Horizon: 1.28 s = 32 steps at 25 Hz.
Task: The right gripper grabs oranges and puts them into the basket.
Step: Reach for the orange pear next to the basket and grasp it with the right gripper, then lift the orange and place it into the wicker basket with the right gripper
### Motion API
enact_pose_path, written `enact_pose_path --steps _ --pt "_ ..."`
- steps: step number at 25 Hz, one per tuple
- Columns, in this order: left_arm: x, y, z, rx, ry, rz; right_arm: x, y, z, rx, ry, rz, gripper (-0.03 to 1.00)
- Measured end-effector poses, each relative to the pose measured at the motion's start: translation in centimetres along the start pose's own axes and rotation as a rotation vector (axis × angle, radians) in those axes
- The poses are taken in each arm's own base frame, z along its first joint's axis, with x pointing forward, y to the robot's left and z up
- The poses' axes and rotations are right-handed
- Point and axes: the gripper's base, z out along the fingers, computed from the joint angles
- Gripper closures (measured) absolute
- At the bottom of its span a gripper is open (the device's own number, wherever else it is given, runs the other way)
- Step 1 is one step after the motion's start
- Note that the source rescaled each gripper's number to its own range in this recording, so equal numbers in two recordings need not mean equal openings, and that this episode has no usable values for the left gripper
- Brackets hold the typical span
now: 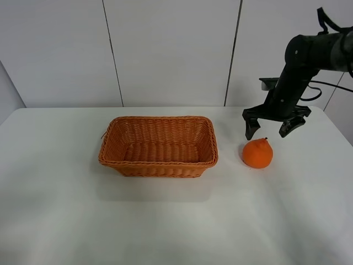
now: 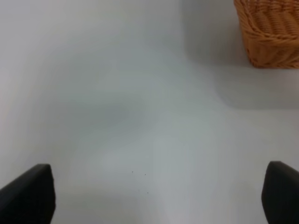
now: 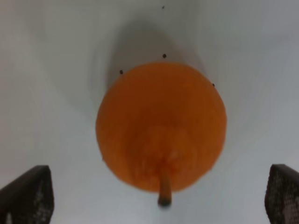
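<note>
The orange [image 1: 257, 153] sits on the white table to the right of the wicker basket [image 1: 159, 164], apart from it. My right gripper [image 1: 269, 131] hangs just above the orange, its two black fingers spread wide, holding nothing. In the right wrist view the orange [image 3: 161, 125] fills the middle, stem up, between the two fingertips [image 3: 28, 193] at the frame's edges. My left gripper [image 2: 159, 196] is open over bare table; it is out of the exterior high view. A corner of the basket [image 2: 271, 32] shows in the left wrist view.
The white table [image 1: 165, 221] spreads around the basket and the orange. A white panelled wall [image 1: 171, 49] stands behind the table's far edge. The basket is empty inside.
</note>
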Motion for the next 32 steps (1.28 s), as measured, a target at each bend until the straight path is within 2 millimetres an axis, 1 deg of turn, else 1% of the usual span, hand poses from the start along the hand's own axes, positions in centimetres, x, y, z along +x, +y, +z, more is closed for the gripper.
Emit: enact_pose_path --steps 4,8,15,19,20,21,22,23,26,27,30,32 --pt "0.0 0.0 0.0 0.000 0.000 0.000 -0.3 -0.1 2.7 0.002 0.038 0.004 -0.03" --pt "0.0 0.0 0.0 0.000 0.000 0.000 -0.5 -0.2 4.6 0.004 0.052 0.006 -0.03" --pt "0.0 0.0 0.0 0.000 0.000 0.000 -0.6 -0.4 6.8 0.006 0.076 0.009 -0.03" --pt "0.0 0.0 0.0 0.000 0.000 0.000 -0.6 -0.4 7.4 0.006 0.075 0.009 -0.03" --pt "0.0 0.0 0.0 0.000 0.000 0.000 -0.6 -0.4 7.4 0.006 0.074 0.009 -0.01" --pt "0.0 0.0 0.0 0.000 0.000 0.000 -0.6 -0.4 7.4 0.006 0.072 0.009 0.05" --pt "0.0 0.0 0.0 0.000 0.000 0.000 -0.6 -0.4 7.4 0.006 0.072 0.009 0.15" --pt "0.0 0.0 0.0 0.000 0.000 0.000 -0.6 -0.4 7.4 0.006 0.072 0.009 0.30" --pt "0.0 0.0 0.0 0.000 0.000 0.000 -0.7 -0.4 7.2 0.006 0.069 0.009 0.85" --pt "0.0 0.0 0.0 0.000 0.000 0.000 -0.8 -0.4 6.8 0.005 0.060 0.009 0.96" --pt "0.0 0.0 0.0 0.000 0.000 0.000 -1.0 -0.3 5.6 0.005 0.030 0.010 0.97" --pt "0.0 0.0 0.0 0.000 0.000 0.000 -1.1 -0.2 4.3 0.006 -0.002 0.007 0.97"
